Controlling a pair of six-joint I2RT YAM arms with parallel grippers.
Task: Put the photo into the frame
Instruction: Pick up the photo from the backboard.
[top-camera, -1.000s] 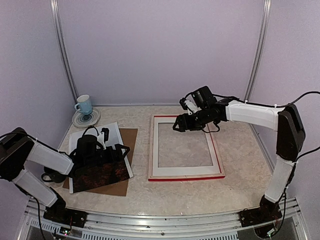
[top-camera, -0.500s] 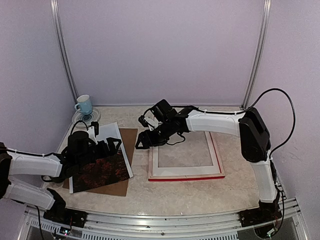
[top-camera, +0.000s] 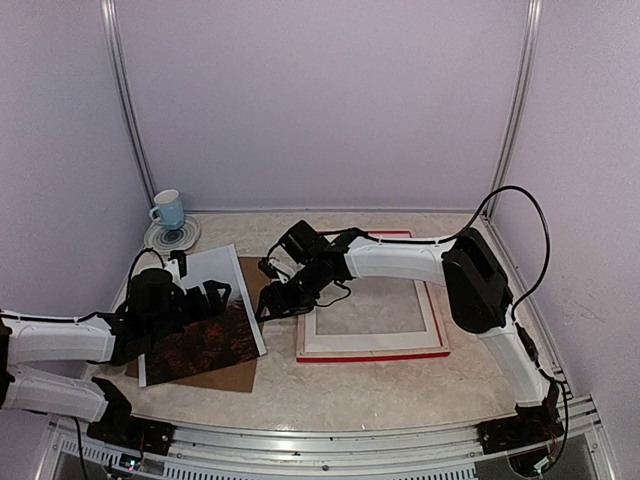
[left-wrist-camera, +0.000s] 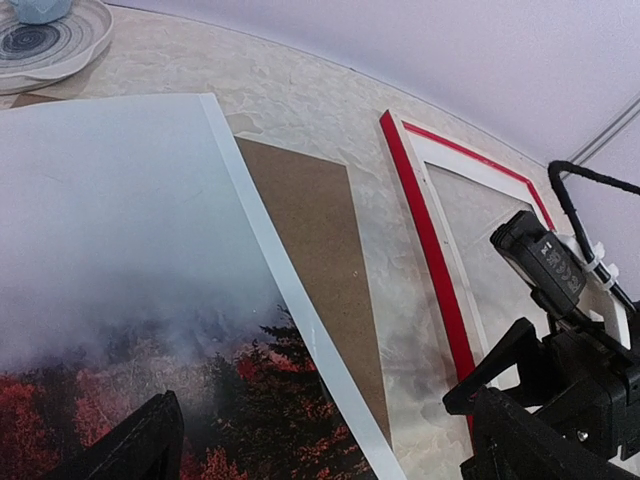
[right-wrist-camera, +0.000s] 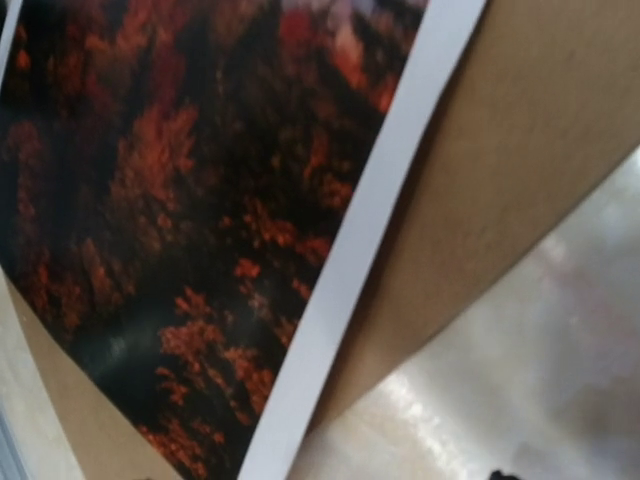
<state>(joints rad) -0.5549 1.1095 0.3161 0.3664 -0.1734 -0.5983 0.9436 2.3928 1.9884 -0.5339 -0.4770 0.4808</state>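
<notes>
The photo (top-camera: 200, 325) is seen flat on the backing board (left-wrist-camera: 320, 230), just left of the frame (top-camera: 370, 353), long sides not parallel; the left gripper (top-camera: 200, 278), spread wide and empty, is held directly over it; the right gripper (top-camera: 265, 296), parted and empty, is poised at its right edge.

Soft, even light falls from overhead in the top view and gives the walls (top-camera: 320, 100) a pale lilac cast. The table (top-camera: 380, 390) shows a faint sheen and only weak, short shadows. That view is sharp, though the corner rails (top-camera: 122, 100) bow slightly at 10 and 2 o'clock. In the left wrist view the photo (left-wrist-camera: 150, 250) goes soft toward 9 o'clock. The right wrist view is heavily out of focus throughout, with a pale glare patch at 4 o'clock.
</notes>
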